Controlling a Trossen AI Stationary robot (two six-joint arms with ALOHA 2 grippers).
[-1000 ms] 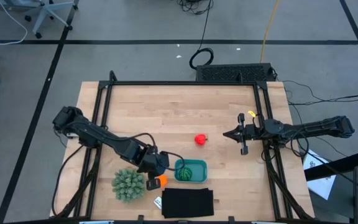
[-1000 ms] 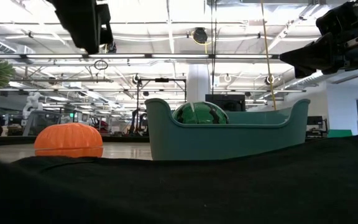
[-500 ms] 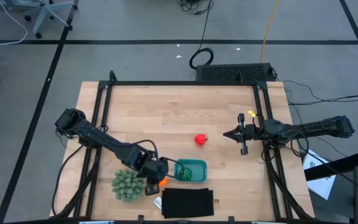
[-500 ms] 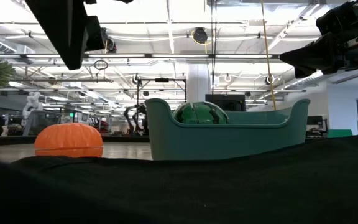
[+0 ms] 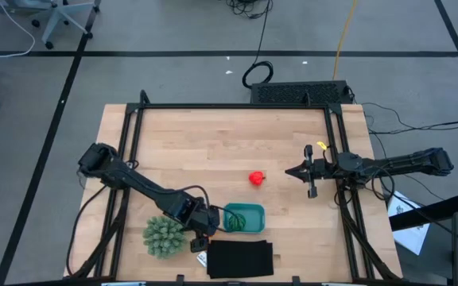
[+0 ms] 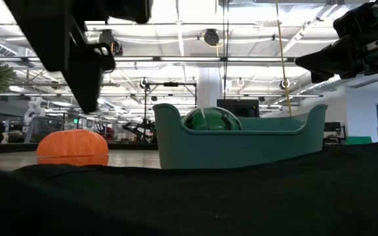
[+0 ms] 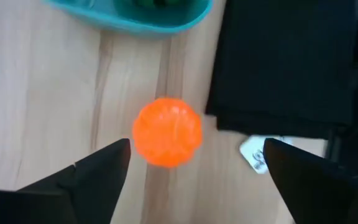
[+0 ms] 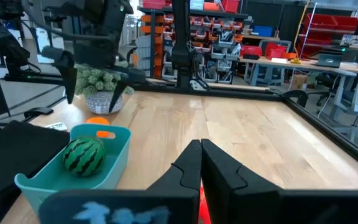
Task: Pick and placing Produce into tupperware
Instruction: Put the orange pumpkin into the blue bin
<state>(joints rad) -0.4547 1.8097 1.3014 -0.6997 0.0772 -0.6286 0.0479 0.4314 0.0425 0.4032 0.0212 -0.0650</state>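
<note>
The orange ball (image 7: pixel 166 132) rests on the wooden table just left of the teal tupperware (image 5: pixel 254 213). My left gripper (image 7: pixel 197 149) hangs open above it, one finger on each side, touching nothing. In the low view a left finger (image 6: pixel 84 78) ends a little above the orange ball (image 6: pixel 71 147). The green striped ball (image 6: pixel 212 120) lies inside the tupperware (image 6: pixel 241 144). The red fruit (image 5: pixel 256 179) sits on the table mid-right. My right gripper (image 5: pixel 310 184) waits shut, off to the fruit's right.
A black flat rectangle (image 5: pixel 239 258) lies at the near edge, right beside the orange ball, with a small white tag (image 7: pixel 253 152) by its corner. The spiky pale-green plant (image 5: pixel 164 236) stands left of my left gripper. Bare wood stretches across the table's far half.
My left gripper has moved toward the table's near edge and gone down, ending over the orange ball, which it now covers in the high view. The balls, the red fruit and the tupperware have stayed where they were.
</note>
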